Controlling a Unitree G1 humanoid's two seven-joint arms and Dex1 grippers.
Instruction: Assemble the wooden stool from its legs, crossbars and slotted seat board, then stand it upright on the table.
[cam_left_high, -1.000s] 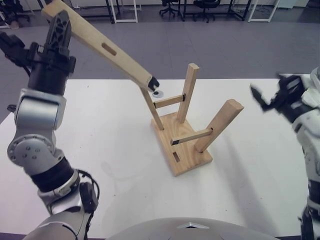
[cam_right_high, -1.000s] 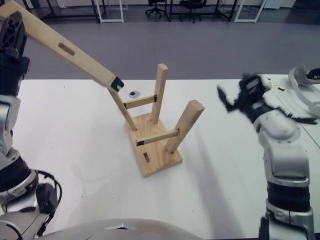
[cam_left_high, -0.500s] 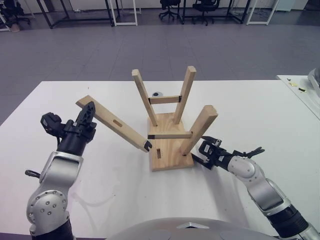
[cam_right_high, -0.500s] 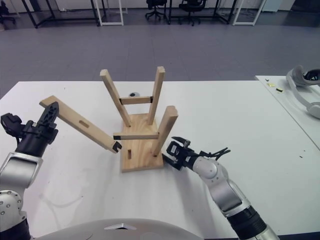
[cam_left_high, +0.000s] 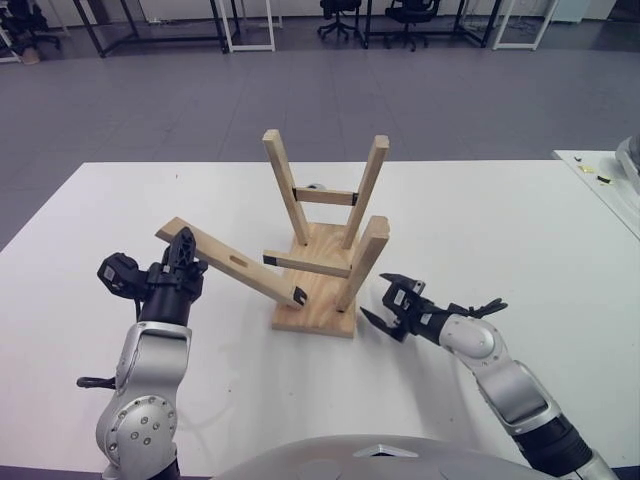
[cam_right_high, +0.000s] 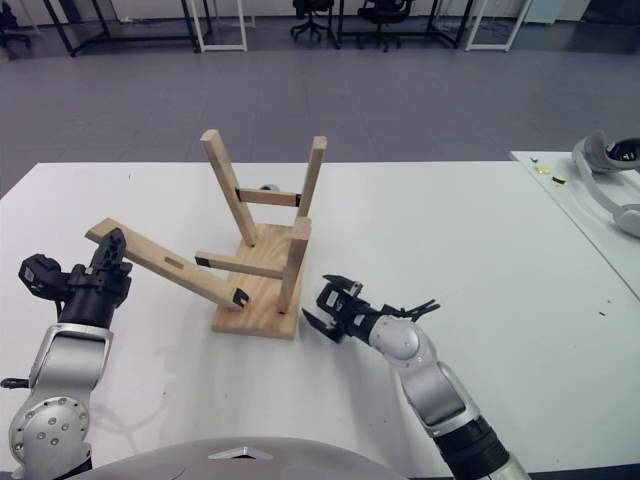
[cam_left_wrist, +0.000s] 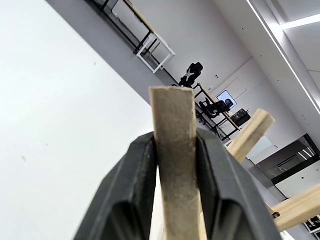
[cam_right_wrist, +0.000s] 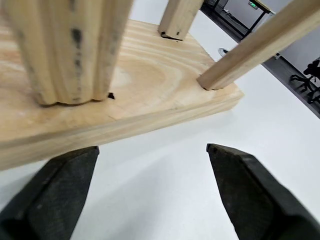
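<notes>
the half-built stool has slid and turned toward the robot's left in the last half second, the right gripper (cam_left_high: 375, 300) has followed it across, and the left gripper (cam_left_high: 185, 246) has sunk lower with its load.

the slotted seat board (cam_left_high: 325, 318) lies flat on the white table (cam_left_high: 500, 220) with three legs standing up from it (so the stool is upside down). the two rear legs (cam_left_high: 285, 185) are joined by a crossbar (cam_left_high: 325, 196), and a second crossbar (cam_left_high: 305, 263) runs from the near leg (cam_left_high: 362, 262) toward the left.

the left gripper is clamped tight on one end of the loose fourth leg (cam_left_high: 240, 265), both fingers pressed against its sides. that leg slopes down to the right and its dark-tipped end sits at the board's near left edge; whether it touches the wood i cannot tell.

the right gripper hovers low over the table just beside the board's near right corner, its fingers (cam_right_wrist: 50, 192) spread wide and holding nothing, apart from the wood.
</notes>
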